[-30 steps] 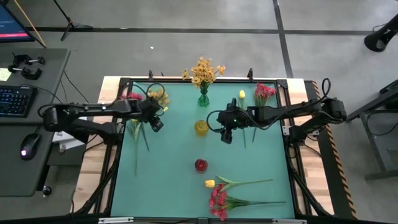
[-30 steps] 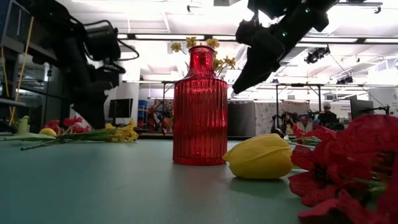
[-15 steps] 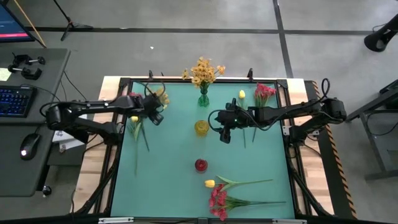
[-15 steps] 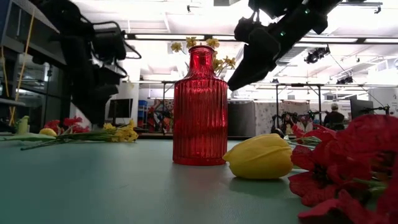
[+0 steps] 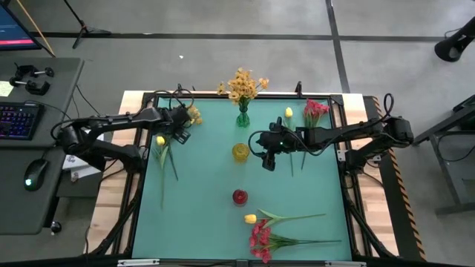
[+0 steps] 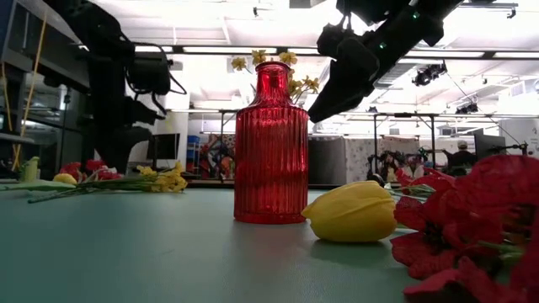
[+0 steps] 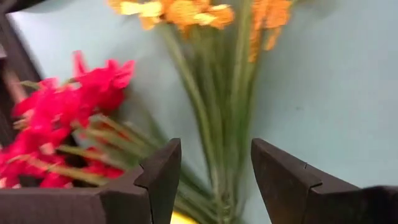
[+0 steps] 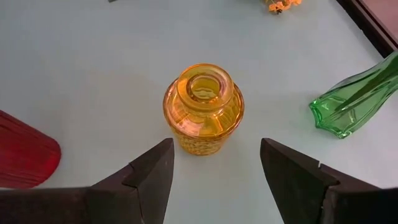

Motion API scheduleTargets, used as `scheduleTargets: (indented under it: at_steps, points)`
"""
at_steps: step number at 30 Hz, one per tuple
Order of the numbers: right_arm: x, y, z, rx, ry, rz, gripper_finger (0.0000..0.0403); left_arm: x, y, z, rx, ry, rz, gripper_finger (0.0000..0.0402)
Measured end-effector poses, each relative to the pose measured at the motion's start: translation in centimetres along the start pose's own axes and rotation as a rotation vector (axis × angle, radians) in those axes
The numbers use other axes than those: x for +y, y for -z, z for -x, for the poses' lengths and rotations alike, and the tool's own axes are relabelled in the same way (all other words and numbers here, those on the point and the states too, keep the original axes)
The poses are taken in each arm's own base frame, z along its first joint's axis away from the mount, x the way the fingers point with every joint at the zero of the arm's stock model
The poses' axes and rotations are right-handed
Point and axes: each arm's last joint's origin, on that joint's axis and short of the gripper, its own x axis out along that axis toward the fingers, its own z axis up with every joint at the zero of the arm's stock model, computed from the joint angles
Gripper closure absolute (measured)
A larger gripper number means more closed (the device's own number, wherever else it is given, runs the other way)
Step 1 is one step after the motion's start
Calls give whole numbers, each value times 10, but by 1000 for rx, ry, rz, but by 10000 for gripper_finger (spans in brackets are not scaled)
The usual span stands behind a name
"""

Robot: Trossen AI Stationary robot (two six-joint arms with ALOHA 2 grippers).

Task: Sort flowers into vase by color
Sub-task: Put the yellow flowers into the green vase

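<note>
Your counter (image 5: 208, 170) is a teal sheet in a dark frame, on grey concrete floor, with a desk and keyboard (image 5: 18, 120) at the frame's left edge.

Your left tool (image 5: 180, 130) sits in the upper left of the counter, fingers (image 7: 163, 174) apart with nothing between them, poised over a loose bunch of flowers (image 5: 165, 141): orange-yellow sprays (image 7: 186, 11), pink-red clusters (image 7: 65, 99) and a yellow bud (image 5: 160, 141), their green stalks running down-frame. Its arm reaches in nearly level from the left edge.

Your right tool (image 5: 269, 159) hangs near the counter's middle, fingers (image 8: 149, 171) spread and empty, pointing at the yellow vase (image 8: 203, 107) just to its left. That arm stretches level from the right edge.

Around them: a green vase (image 5: 243, 116) at top centre already holds orange-yellow sprays (image 5: 242, 84). A red vase (image 6: 271, 145) stands below the yellow one, empty. A yellow bud (image 5: 289, 113) and a pink-red stem (image 5: 315, 111) lie at upper right, under the right arm. More flowers lie at the bottom: a yellow tulip (image 5: 251, 219) and a pink-red bunch (image 5: 261, 239).
</note>
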Motion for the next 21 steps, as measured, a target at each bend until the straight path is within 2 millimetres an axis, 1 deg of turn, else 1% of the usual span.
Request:
scheduleTargets:
  at_steps: [4, 11, 21]
  points:
    - [0, 0, 0, 0, 0, 0, 174, 0, -3, -6, 28, 60, -17, 218]
    - [0, 0, 0, 0, 0, 0, 174, 2, -4, -20, 110, 50, -13, 218]
    - [0, 0, 0, 0, 0, 0, 174, -3, -6, -38, 176, 56, -51, 219]
